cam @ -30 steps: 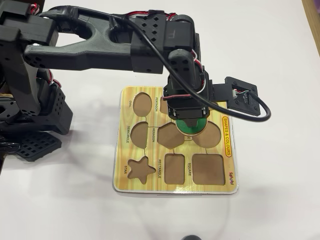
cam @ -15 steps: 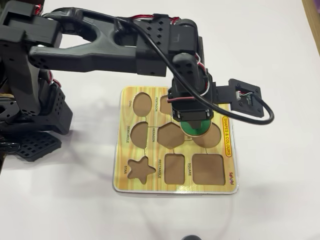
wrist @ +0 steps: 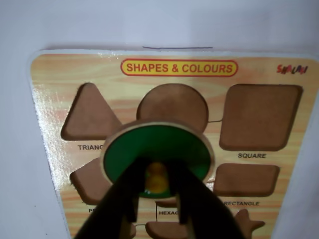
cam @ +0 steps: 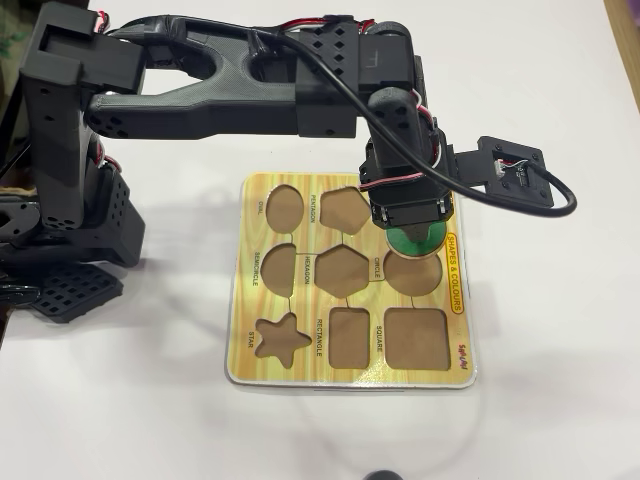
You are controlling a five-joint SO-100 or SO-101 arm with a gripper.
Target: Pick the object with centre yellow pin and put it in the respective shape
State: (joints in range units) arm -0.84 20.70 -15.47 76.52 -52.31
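Observation:
The green disc (wrist: 157, 144) with a pale rim hangs over the yellow puzzle board (wrist: 55, 79). My gripper (wrist: 156, 168) is shut on the disc's yellow knob (wrist: 156, 180), with one dark finger (wrist: 122, 199) on each side. In the wrist view the disc covers the near edge of the round CIRCLE cut-out (wrist: 172, 102). In the overhead view the disc (cam: 417, 241) shows under the gripper (cam: 410, 232), just above the circle cut-out (cam: 413, 274) and overlapping its upper edge. I cannot tell how high the disc is above the board (cam: 290, 370).
Around the circle lie the triangle (wrist: 87, 114), square (wrist: 259, 117) and rectangle (wrist: 246, 179) cut-outs, all brown. The hexagon (cam: 343, 270), star (cam: 280, 340) and oval (cam: 286, 207) lie to the left. The arm's base (cam: 60, 220) stands left of the board on the white table.
In the overhead view the gripper has carried the disc right and up, from over the hexagon and circle border to the circle cut-out's upper edge. The grip on the knob is unchanged.

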